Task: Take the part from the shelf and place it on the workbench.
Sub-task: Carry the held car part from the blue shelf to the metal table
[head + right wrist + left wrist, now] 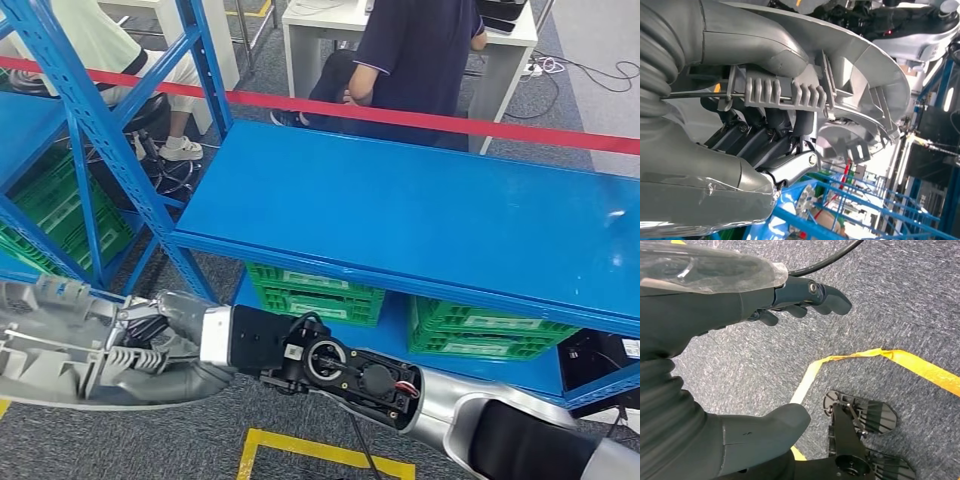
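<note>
The part [53,345] is a large grey moulded piece with ribs and curved shells, low at the left of the head view. My right arm reaches across from the lower right, and my right hand [162,330] grips the part at its near end. In the right wrist view the dark fingers [760,140] and thick thumb clamp the ribbed part [851,85] between them. My left hand [708,315] hangs over the carpet, fingers [817,292] and thumb [764,432] apart with nothing between them.
A blue shelf [392,200] spans the middle, with green crates [317,290] beneath it. Blue uprights [90,120] stand at the left. Red barrier tape [423,118] runs behind, with two people and a white table [317,25] beyond. Yellow floor tape [317,450] marks the carpet.
</note>
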